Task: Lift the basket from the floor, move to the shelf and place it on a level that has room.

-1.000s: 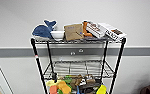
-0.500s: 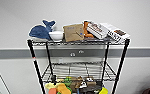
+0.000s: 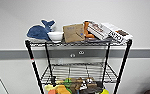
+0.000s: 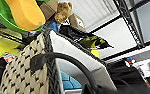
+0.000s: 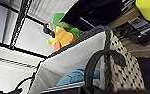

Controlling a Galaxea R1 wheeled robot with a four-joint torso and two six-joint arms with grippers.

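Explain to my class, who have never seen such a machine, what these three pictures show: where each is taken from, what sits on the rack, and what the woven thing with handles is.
This is a wheeled robot with two arms. One picture comes from a camera high on its head and looks at a black wire shelf. On the top tier sit a blue toy whale, a white bowl, a brown cardboard box and some packets. The level below it looks bare, and toys crowd the tier under that. The other two pictures come from cameras on the wrists. Both look closely at the basket, woven beige with a pale lining and dark looped handles, up beside the rack. How the hands hold it cannot be seen.
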